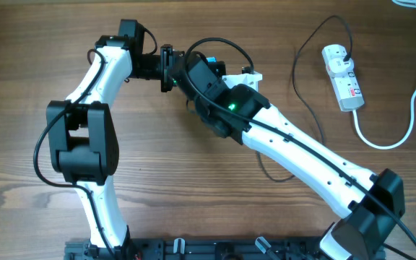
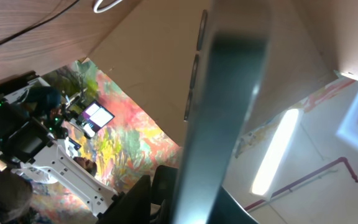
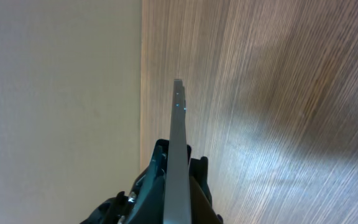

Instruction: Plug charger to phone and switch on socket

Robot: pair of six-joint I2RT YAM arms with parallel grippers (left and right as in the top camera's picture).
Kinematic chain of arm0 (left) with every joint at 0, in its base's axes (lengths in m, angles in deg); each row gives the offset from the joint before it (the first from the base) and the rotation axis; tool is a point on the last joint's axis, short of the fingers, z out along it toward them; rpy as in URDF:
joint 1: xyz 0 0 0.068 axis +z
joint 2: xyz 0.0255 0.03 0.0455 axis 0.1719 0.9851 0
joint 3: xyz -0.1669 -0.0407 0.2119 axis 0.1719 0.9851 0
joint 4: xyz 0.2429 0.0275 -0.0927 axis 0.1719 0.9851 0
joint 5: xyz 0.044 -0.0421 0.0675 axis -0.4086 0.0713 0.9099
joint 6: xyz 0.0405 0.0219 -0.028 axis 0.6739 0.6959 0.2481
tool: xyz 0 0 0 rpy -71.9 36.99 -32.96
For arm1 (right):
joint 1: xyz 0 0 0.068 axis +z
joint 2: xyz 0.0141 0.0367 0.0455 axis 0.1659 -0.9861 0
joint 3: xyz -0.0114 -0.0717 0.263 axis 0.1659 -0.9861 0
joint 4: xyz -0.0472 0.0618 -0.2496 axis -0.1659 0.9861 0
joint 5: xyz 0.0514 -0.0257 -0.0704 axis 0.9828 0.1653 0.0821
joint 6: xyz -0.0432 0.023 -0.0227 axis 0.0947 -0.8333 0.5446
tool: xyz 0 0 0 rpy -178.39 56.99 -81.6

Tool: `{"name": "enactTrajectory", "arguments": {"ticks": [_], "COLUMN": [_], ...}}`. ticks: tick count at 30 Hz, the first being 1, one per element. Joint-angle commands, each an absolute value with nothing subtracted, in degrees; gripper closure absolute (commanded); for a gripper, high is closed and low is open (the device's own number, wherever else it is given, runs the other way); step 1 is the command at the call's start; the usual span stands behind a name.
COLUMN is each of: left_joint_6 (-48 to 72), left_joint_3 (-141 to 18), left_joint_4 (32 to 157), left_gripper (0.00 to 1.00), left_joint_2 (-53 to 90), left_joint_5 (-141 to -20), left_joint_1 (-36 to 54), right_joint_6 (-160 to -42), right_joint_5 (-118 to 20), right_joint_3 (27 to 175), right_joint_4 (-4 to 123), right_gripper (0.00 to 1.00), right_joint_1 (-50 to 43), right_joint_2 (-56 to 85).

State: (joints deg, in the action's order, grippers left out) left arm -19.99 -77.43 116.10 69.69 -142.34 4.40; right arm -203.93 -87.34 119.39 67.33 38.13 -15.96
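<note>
The phone is held above the table in my right gripper. In the overhead view only a turquoise patch of the phone (image 1: 212,59) shows beside the right arm. My left gripper (image 1: 180,68) is closing on the phone (image 2: 229,93), seen edge-on with its side buttons. My right gripper (image 1: 197,74) is shut on the phone (image 3: 178,124), a thin grey edge between its jaws (image 3: 178,171). The white socket (image 1: 343,85) lies at the far right. The charger's black cable (image 1: 297,79) runs from the socket down under my right arm. Its plug tip is hidden.
The socket's thick white cord (image 1: 403,130) loops off the right edge. The black cable (image 2: 17,28) also crosses the wood in the left wrist view. The table's far edge (image 3: 142,62) lies just beyond the phone.
</note>
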Motion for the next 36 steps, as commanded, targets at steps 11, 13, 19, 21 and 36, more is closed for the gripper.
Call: {"name": "enactTrajectory", "arguments": {"ticks": [11,13,19,21,36], "left_joint_6": [-19.9,-19.9,-19.9,-19.9,-11.4], "left_joint_3": [-77.4,-77.4,-77.4,-77.4,-77.4], "left_joint_4": [115.9,115.9,116.0,116.0,120.1], "left_gripper": [0.96,0.96,0.96,0.96,0.96], "left_joint_2": [67.7,67.7,67.7,67.6,59.3], "left_joint_5": [-143.6,-143.6,-143.6,-143.6,-143.6], "left_joint_1": [4.6,4.6,4.6,4.6,4.3], "right_joint_6": [-202.4,-202.4,-192.1,-191.9,-155.8], "right_joint_5": [-87.7,-87.7,-100.3,-102.1,-67.2], "right_joint_3": [120.4,120.4,120.4,120.4,120.4], "right_joint_4": [66.8,66.8,68.9,72.0,72.6], "right_gripper": [0.90,0.90,0.71,0.56,0.25], "right_joint_1": [38.1,38.1,38.0,37.3,17.4], "right_joint_2": [-15.3,-15.1,-11.4,-10.8,-10.9]}}
